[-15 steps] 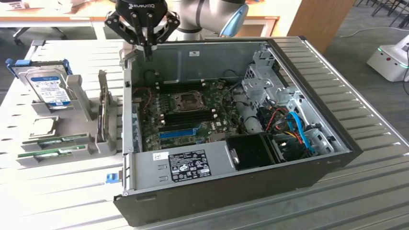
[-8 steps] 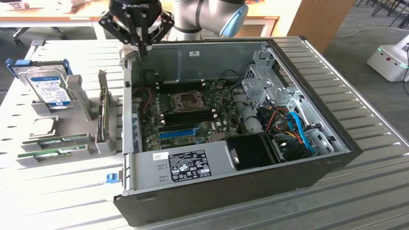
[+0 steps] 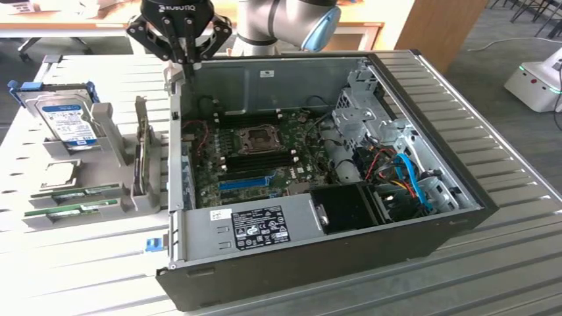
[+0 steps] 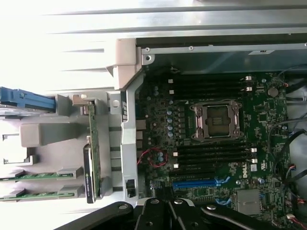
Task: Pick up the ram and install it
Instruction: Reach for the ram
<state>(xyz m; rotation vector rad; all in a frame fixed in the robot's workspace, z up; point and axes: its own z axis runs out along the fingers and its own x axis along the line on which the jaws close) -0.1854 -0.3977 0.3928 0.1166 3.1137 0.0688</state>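
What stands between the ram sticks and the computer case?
An upright circuit card in a gray holder, beside the ram sticks; the exterior view shows it.

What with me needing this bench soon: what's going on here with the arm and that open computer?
A robot arm is working on a ram install. Its gripper hangs shut, with nothing visible between its fingers, above the rear edge of the open computer case, on the exterior view's left. Two ram sticks lie untouched in the grey holder beside the case, so none has been picked up yet.
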